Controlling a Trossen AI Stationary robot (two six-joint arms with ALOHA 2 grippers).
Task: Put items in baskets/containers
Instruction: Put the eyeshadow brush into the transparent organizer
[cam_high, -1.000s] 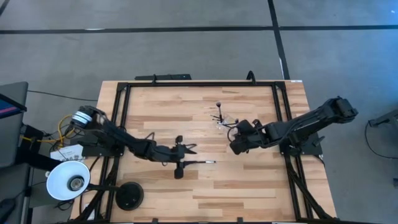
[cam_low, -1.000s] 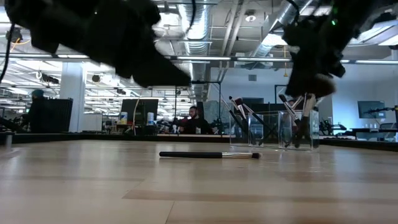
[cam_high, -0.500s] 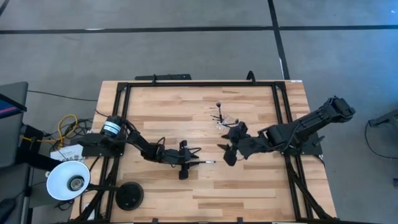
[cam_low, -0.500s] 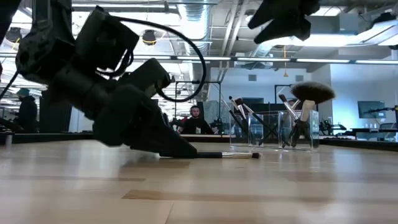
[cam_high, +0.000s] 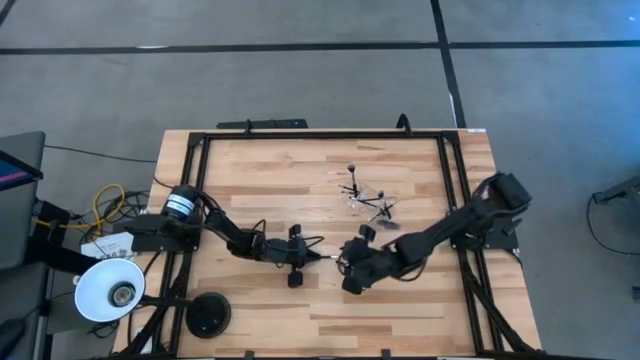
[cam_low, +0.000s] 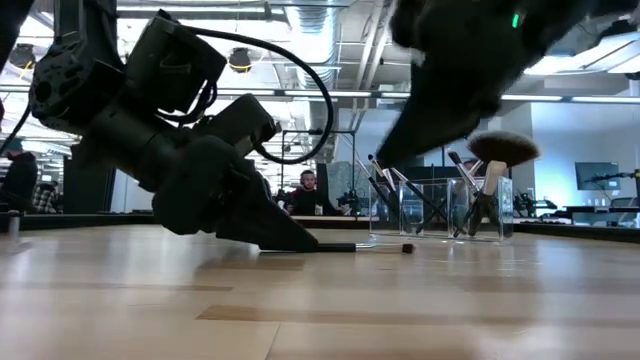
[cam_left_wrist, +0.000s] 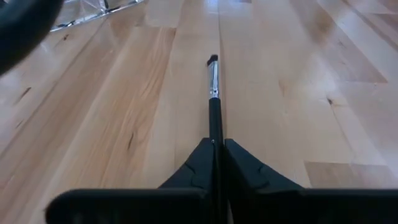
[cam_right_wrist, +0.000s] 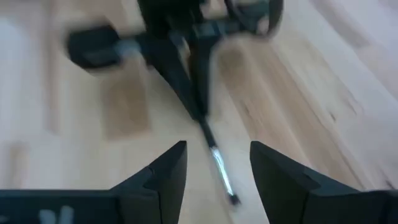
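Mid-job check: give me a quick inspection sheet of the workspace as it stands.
Surface: wooden table, inside a black frame.
Job's things: one brush lies flat on the table; the clear cup holds several brushes, including a fan brush.
Clutter: white lamp shade and a black round base at the left edge.
Grippers: left gripper shut on the brush's handle; right gripper open, just beyond the brush's tip.
Cables: yellow wires beside the left arm.
Surroundings: a person sits far behind.
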